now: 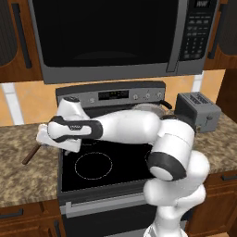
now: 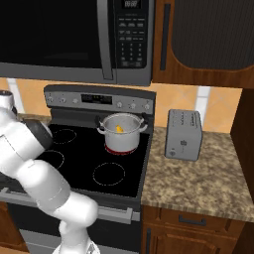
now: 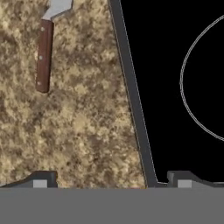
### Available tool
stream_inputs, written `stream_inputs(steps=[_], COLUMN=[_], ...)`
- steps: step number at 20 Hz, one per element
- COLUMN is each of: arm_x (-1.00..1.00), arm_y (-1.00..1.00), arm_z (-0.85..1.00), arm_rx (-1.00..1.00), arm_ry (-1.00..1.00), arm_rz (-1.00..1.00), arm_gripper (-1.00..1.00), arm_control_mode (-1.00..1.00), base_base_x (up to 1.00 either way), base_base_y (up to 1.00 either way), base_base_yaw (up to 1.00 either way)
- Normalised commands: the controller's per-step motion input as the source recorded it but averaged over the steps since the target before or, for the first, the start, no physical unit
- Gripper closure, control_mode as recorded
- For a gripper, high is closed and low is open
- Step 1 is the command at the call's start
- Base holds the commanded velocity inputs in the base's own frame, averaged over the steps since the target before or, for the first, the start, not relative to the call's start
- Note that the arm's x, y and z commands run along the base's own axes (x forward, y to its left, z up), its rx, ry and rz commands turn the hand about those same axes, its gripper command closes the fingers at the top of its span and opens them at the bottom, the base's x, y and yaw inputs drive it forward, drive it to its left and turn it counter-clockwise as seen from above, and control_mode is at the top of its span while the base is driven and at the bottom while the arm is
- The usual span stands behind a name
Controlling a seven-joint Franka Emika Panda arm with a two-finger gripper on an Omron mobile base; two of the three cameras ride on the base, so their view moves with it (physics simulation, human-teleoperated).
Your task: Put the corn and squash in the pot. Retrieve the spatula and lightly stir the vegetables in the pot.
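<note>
The spatula lies flat on the speckled counter left of the stove, with its brown wooden handle toward me and its grey blade at the top edge of the hand view. Its handle also pokes out below my hand in the left base view. My gripper hangs open above the counter's edge by the stove, short of the spatula and to its right, holding nothing. The pot stands on the back right burner. Something yellow lies inside it; corn and squash cannot be told apart there.
The black glass cooktop meets the counter along a grey rim. A grey toaster stands on the right counter. The microwave hangs above the stove. My arm stretches across the cooktop to the left.
</note>
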Motion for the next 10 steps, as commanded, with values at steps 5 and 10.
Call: stream_inputs(steps=[5, 10], arm_x=[0.55, 0.38], arm_y=[0.86, 0.58], arm_z=[-0.43, -0.19], arm_rx=[-0.01, -0.06], arm_ry=[0.07, 0.02], arm_rz=[0.0, -0.01], arm_gripper=[-1.0, -1.0], arm_control_mode=[-1.0, -1.0], base_base_x=[0.0, 0.0], base_base_y=[0.0, 0.0], base_base_yaw=[0.0, 0.0])
